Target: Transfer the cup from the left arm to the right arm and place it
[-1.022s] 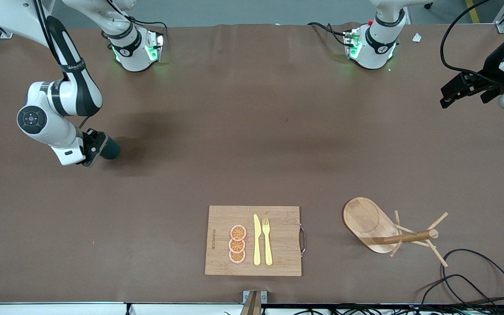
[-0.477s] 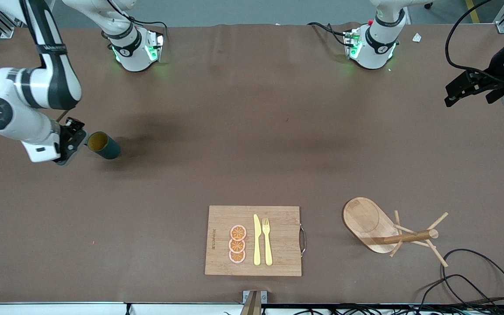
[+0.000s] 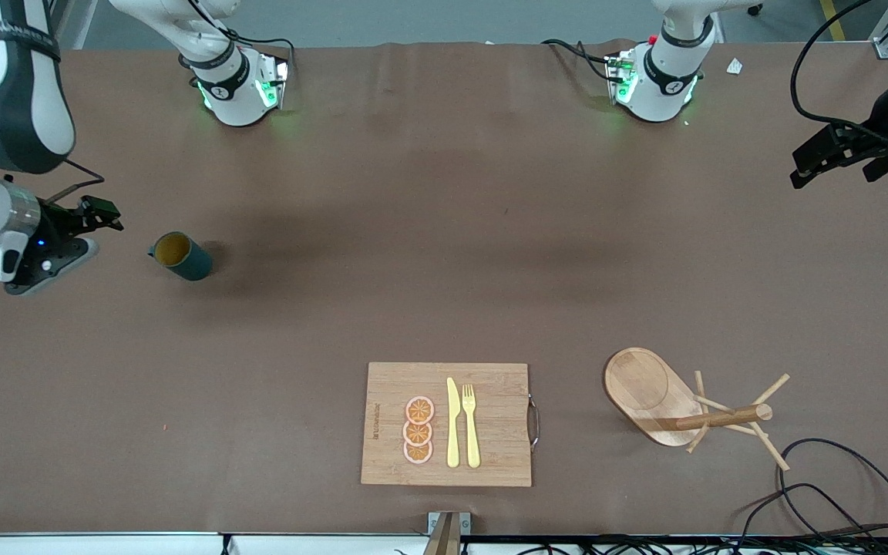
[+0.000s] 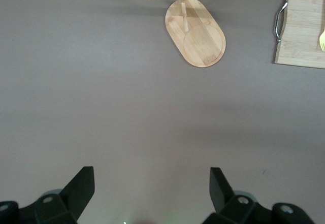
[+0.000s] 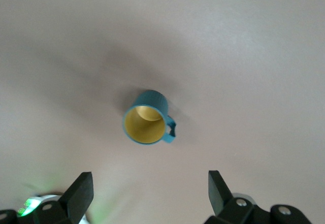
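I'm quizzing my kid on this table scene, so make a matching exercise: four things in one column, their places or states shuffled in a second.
1. cup
2. yellow knife
3. right gripper
4. mug tree

A. on the cutting board
B. open, holding nothing
C. upright on the table, right arm's end
D. upright on the table, left arm's end

Pairs: 1-C, 2-A, 3-B, 4-D

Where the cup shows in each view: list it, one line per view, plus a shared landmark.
Front view: the cup stands upright on the table toward the right arm's end, apart from the open right gripper.
Left wrist view: not in it.
Right wrist view: at the middle, yellow inside facing the camera.
Shared landmark: the brown table only.
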{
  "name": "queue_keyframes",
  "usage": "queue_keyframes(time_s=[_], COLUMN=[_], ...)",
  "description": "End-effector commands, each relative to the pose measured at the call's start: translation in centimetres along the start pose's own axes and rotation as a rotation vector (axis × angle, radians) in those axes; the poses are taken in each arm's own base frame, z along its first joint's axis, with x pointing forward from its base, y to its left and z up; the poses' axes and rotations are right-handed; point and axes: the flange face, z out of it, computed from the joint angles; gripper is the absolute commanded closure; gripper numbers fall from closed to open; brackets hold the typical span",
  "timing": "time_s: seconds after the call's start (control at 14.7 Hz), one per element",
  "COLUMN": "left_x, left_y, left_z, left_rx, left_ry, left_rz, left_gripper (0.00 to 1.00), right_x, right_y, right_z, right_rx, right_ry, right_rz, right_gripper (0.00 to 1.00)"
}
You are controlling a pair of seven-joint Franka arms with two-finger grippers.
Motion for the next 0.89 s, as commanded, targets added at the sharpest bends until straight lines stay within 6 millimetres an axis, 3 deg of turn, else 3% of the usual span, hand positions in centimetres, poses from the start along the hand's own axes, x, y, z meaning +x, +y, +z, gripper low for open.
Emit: queue_keyframes(time_s=[0.0,0.2,0.54,0.82], left_x=[-0.5,-0.5,-0.6,-0.6], left_y=[-0.6,-0.6,-0.6,-0.6], left_z=[-0.8,-0.7,-0.8,-0.7], left_rx=[0.033,0.033,0.032,0.034], left_ry=[0.008,0.006,0.002,-0.005], left_rz=[0.011,0.013,0.014,0.030], left_gripper=[0.00,0.00,0.00,0.00], right_x=[1.0,0.7,0.0,-0.9], right_y=[-2.2,-2.2,-2.0,-1.6], right_z=[-3.5,-6.5,-9.0,-11.8], right_rx=[0.002,-0.008,0.003,-0.007], right_ry=[0.001,0.030,0.064,0.102], right_rz=[0.149,0.240,0.541,0.569], right_gripper=[0.00,0.00,0.00,0.00])
